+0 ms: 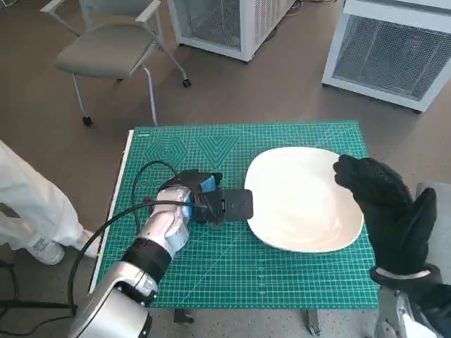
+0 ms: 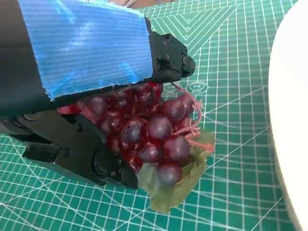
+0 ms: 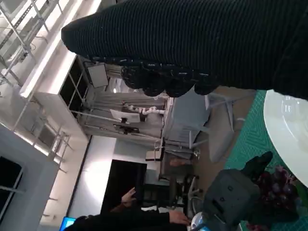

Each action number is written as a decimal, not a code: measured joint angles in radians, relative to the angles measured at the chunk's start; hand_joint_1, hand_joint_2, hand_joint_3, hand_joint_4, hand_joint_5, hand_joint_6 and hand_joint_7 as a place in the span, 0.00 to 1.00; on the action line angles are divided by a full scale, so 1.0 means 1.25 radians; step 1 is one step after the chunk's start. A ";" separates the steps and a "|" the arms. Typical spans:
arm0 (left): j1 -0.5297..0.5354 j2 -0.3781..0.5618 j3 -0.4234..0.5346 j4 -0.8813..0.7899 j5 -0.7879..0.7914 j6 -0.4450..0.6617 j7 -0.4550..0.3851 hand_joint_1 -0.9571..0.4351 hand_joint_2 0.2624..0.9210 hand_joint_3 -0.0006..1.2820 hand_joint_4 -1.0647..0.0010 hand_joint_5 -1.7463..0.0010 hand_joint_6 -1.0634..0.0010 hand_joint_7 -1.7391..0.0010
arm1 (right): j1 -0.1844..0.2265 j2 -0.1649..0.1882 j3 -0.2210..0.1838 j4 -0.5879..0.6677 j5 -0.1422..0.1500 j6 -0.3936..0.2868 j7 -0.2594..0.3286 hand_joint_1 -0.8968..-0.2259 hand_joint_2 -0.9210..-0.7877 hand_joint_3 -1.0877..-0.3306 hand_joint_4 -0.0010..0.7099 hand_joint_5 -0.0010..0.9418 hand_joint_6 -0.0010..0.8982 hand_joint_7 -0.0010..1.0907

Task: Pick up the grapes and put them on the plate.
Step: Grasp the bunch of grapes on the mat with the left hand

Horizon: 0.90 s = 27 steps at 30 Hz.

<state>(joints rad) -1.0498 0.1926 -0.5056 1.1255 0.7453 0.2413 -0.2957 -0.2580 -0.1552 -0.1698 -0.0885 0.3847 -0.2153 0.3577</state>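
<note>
- Two forearms are seen rising from the near edge in the head view; the left hand (image 1: 204, 201) is positioned over the green cutting mat (image 1: 232, 267), just beside the near-left rim of the plate (image 1: 296, 211)
- In the left wrist view, the grapes (image 2: 154, 132) are seen enclosed between the blue-taped back of the left hand (image 2: 91, 62) and its black fingers (image 2: 82, 154); the bunch is judged to be not yet gripped by that hand
- A pale green leaf (image 2: 175, 185) is attached under the bunch and appears to lie at or near the mat; whether the bunch has been lifted clear cannot be told
- The right hand (image 1: 384, 204) is held above the right part of the plate; nothing is seen in the glove, but its fingers are not shown clearly enough for open or closed to be told
- The plate is white and no grapes are seen on it
- Progress is judged as follows: the grasp, the short transfer toward the plate and the release are not yet done; the lift cannot be judged
- Beyond the table, a grey chair (image 1: 113, 46) and two white cabinets (image 1: 394, 49) are visible on the floor
- At the left edge of the head view, a person's leg in white clothing (image 1: 32, 204) is seen beside the table
</note>
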 measured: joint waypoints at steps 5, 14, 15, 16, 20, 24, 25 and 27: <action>-0.004 0.000 -0.006 0.011 -0.002 -0.004 0.001 0.71 0.84 0.02 0.77 0.96 0.77 1.00 | 0.001 0.000 -0.001 -0.003 0.000 0.002 0.000 0.73 0.00 0.60 0.53 0.78 0.16 0.94; -0.004 0.000 -0.006 0.025 -0.013 -0.009 0.029 0.78 0.92 0.04 0.84 0.26 0.75 0.99 | 0.001 0.000 -0.001 -0.003 -0.007 0.003 -0.002 0.73 0.00 0.60 0.53 0.78 0.16 0.94; -0.004 0.000 -0.006 0.026 -0.013 -0.009 0.035 0.79 0.94 0.06 0.80 0.18 0.73 0.99 | 0.001 0.000 -0.001 -0.003 -0.009 0.003 -0.003 0.73 0.00 0.60 0.53 0.78 0.16 0.94; -0.004 0.001 -0.006 0.026 -0.013 -0.009 0.042 0.80 0.96 0.08 0.76 0.12 0.72 0.99 | 0.001 0.000 -0.001 -0.003 -0.010 0.003 -0.003 0.73 0.00 0.60 0.53 0.78 0.16 0.94; -0.004 0.004 -0.011 0.023 -0.010 -0.010 0.069 0.81 0.98 0.17 0.64 0.03 0.68 0.98 | 0.001 0.000 -0.002 -0.003 -0.013 0.003 -0.003 0.73 0.00 0.60 0.53 0.78 0.17 0.94; -0.004 0.010 -0.026 0.020 -0.002 -0.011 0.078 0.83 0.90 0.26 0.59 0.01 0.67 0.99 | 0.001 0.000 -0.005 -0.002 -0.013 0.003 -0.003 0.73 0.00 0.60 0.53 0.78 0.17 0.94; -0.004 0.011 -0.029 0.020 -0.001 -0.013 0.078 0.84 0.86 0.32 0.60 0.00 0.68 0.99 | 0.001 0.000 -0.005 -0.002 -0.013 0.003 -0.003 0.73 0.00 0.60 0.53 0.78 0.17 0.94; -0.004 0.015 -0.035 0.020 0.000 -0.018 0.078 0.90 0.74 0.49 0.63 0.00 0.69 0.99 | 0.000 0.000 -0.006 0.001 -0.013 0.003 -0.003 0.73 0.00 0.60 0.53 0.78 0.17 0.94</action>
<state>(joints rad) -1.0544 0.2108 -0.5495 1.1507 0.7447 0.2188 -0.1984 -0.2575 -0.1555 -0.1778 -0.0873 0.3687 -0.2121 0.3540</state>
